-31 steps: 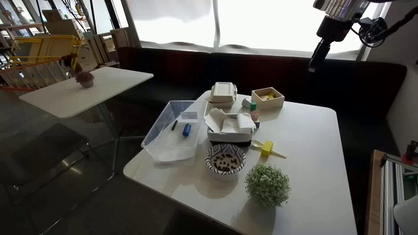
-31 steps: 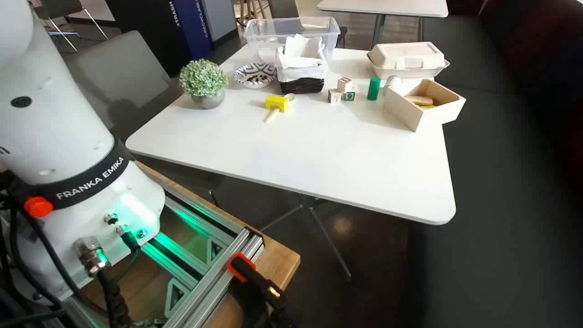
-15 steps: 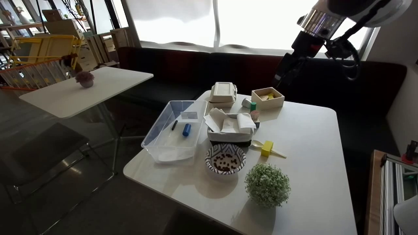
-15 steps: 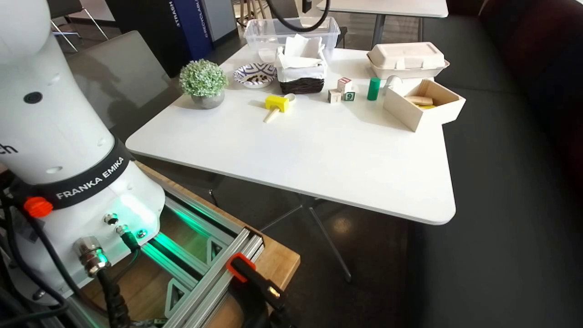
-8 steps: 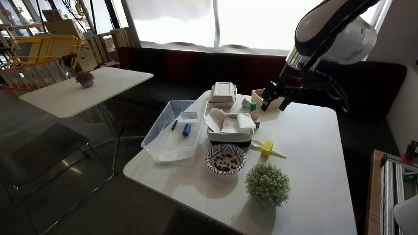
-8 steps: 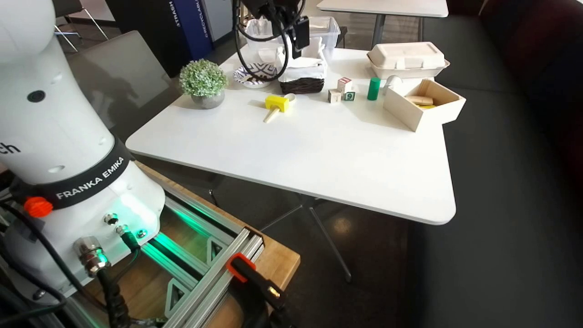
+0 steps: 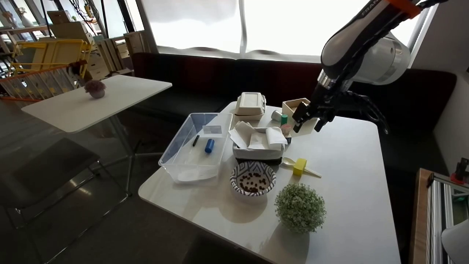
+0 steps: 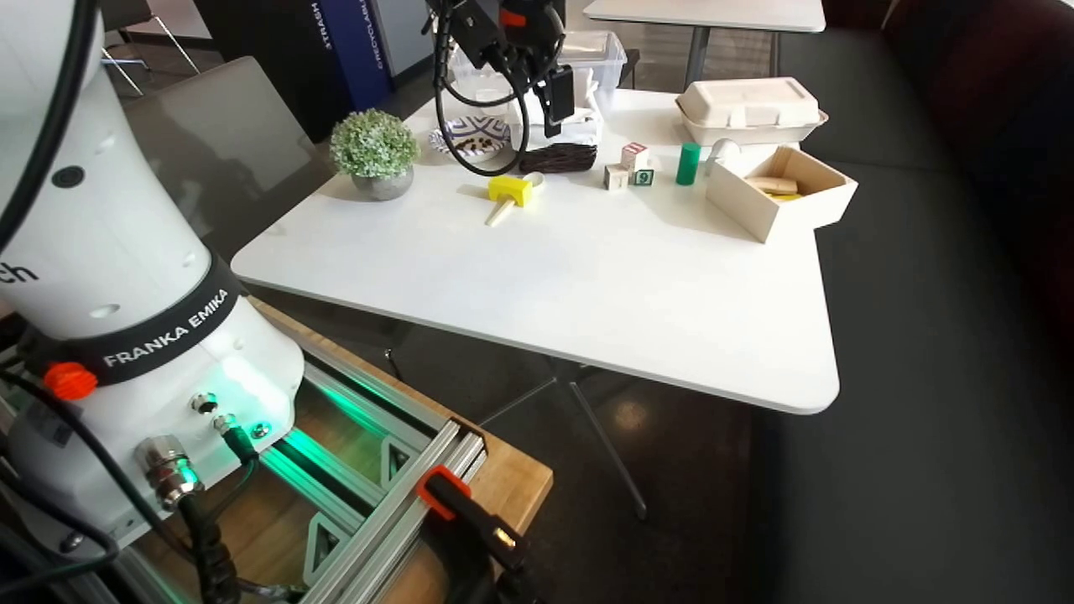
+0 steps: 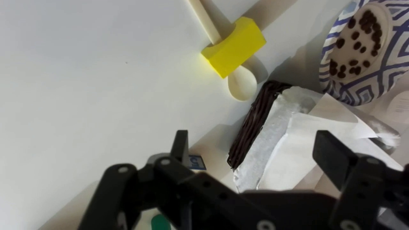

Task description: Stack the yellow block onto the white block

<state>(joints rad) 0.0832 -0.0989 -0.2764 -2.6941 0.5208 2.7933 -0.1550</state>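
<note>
Gripper has swung in from way up high over the last couple of seconds and now hangs above the worktop, fingers spread wide, nothing between them. Yellow block hasn't budged, so I'd call this the approach, no stacking started. It's near the dark woven basket, lying crosswise over the spoon, handle poking out one side and bowl out the other; can't tell if it's straddling it or resting on it. In the wrist view its long axis runs lower left to upper right, roughly square to the handle, curved cut-out toward the handle end. Fingers line up more side to side, so imo the wrist wants a twist first. Not sure which thing's the white block, maybe one of the letter cubes.
</note>
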